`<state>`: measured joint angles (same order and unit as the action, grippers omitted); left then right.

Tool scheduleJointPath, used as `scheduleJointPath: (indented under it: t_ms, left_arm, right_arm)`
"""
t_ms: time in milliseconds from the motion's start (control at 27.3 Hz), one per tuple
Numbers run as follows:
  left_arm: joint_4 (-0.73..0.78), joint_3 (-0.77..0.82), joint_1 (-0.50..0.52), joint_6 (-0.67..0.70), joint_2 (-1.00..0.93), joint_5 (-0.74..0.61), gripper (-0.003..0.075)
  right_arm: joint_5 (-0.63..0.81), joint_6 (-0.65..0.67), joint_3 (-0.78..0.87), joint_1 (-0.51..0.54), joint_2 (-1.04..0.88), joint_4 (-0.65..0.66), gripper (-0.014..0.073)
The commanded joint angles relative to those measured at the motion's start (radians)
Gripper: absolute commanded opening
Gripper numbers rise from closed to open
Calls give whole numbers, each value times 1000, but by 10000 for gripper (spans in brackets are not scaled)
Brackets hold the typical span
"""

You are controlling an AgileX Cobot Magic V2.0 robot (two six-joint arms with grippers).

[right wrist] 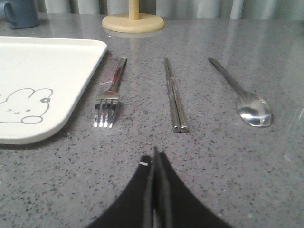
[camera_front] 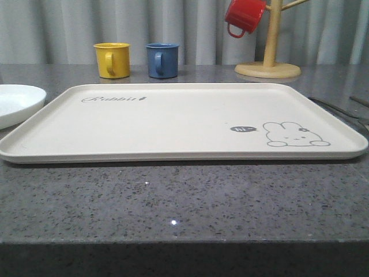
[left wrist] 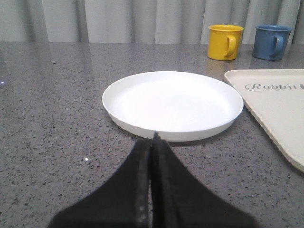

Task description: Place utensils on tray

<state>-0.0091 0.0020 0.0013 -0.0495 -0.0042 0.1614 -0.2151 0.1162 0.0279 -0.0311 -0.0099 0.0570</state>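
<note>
1. Cream and flat, the tray [camera_front: 173,124] is lying in the middle of the grey speckled surface [camera_front: 184,202], and we are taking it as our landmark; nothing is sitting on it, and its grey rabbit drawing [camera_front: 294,134] and "Rabbit" script [camera_front: 114,99] are both showing.
2. We are seeing the white plate [left wrist: 173,104] resting on the surface just off the tray's left edge, close to it but not touching.
3. We are finding the fork [right wrist: 110,92], the chopsticks [right wrist: 174,95] and the spoon [right wrist: 243,94] lying side by side on the surface to the right of the tray: the fork nearest the tray's edge, the chopsticks next, the spoon farthest out, none of them touching.
4. Behind the tray, a yellow mug [camera_front: 112,59] and a blue mug [camera_front: 162,60] are standing upright, and a red mug [camera_front: 244,16] is hanging on a wooden mug stand [camera_front: 268,55] toward the right.
5. Our left claw [left wrist: 153,142] is hovering near the plate's closest rim with its fingers pressed together, gripping nothing.
6. Our right claw [right wrist: 155,159] is hanging over the surface just short of the chopsticks' ends, its fingers likewise closed together and empty.
</note>
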Motion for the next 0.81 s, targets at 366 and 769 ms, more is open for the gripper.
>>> scheduleJointPath:
  t_ms: [366, 769]
  left_arm:
    - [9, -68, 0, 13, -21, -439, -18]
    - [83, -425, 0, 11, 268, -68, -18]
  right_arm:
    - [203, -7, -162, 6, -19, -8, -68]
    - [-157, -7, -605, 6, 267, 8, -62]
